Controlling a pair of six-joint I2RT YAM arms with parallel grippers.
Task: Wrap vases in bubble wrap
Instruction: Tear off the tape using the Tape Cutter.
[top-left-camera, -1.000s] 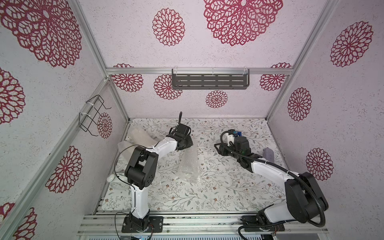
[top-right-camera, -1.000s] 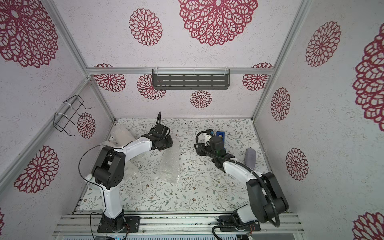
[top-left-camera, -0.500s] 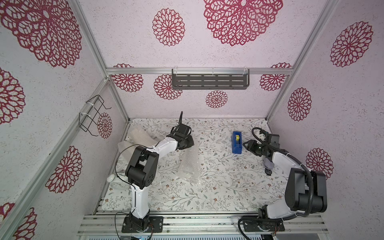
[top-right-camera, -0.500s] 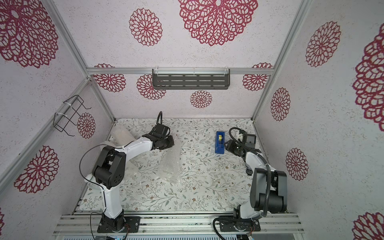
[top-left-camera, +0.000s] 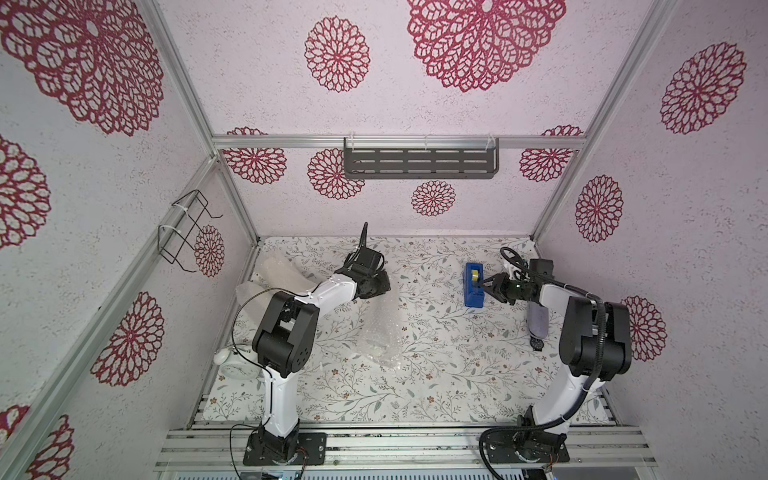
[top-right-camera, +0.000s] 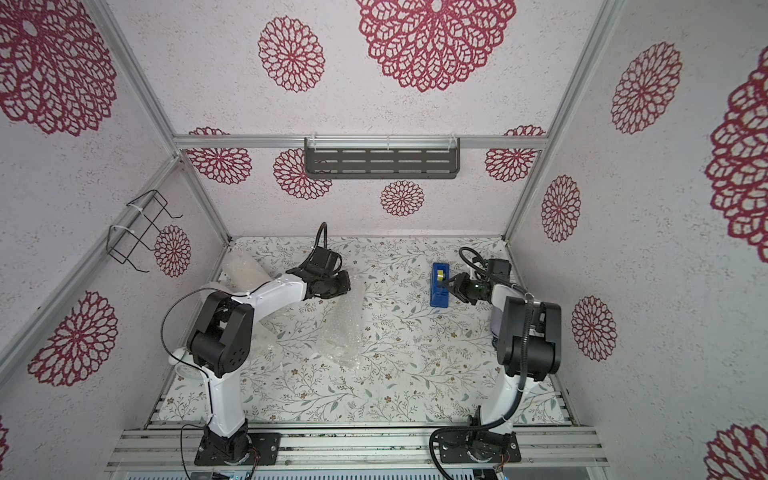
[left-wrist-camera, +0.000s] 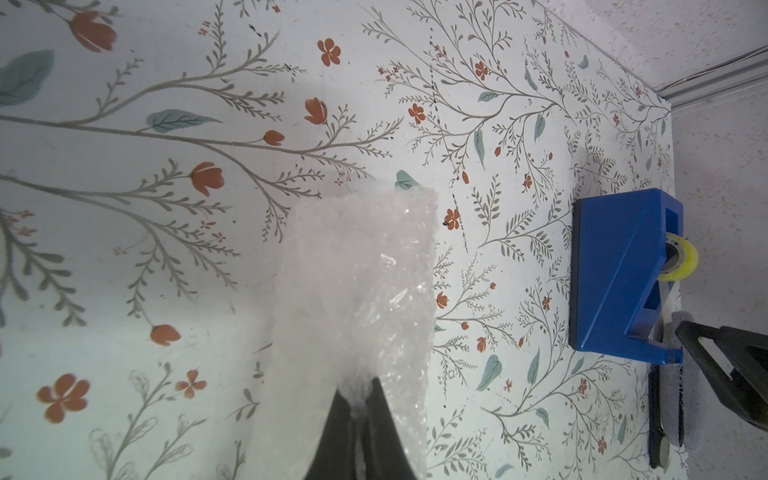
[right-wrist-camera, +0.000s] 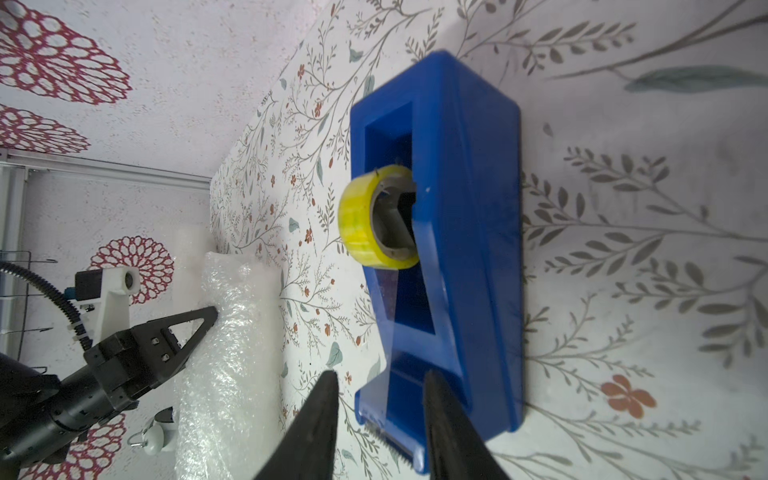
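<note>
My left claw (left-wrist-camera: 358, 395) is pinching fully closed on the edge of a crinkly translucent bubble wrap sheet (left-wrist-camera: 357, 282). In both top views the sheet is hanging from the claw down onto the floral-print table (top-left-camera: 415, 374), and is lying left of centre in the frame.

My right claw (right-wrist-camera: 380, 376) is standing partly open, with its jaws apart at the cutter end of a blue plastic tape dispenser (right-wrist-camera: 469, 208). I'm seeing nothing gripped between them, and I can't tell if either finger is touching the dispenser. A yellow tape roll (right-wrist-camera: 357, 216) is sitting in the dispenser. In both top views the dispenser is lying right of centre, well apart from the sheet.

A long opaque lavender-grey object (top-left-camera: 539, 322) is lying at centre right of the frame, partly hidden under my right arm. A bundle of bubble wrap (top-left-camera: 276, 270) is sitting at the table's far left corner, and its contents aren't visible. A white alarm clock (top-left-camera: 235, 363) is sitting at the table's left edge, beside my left arm.
</note>
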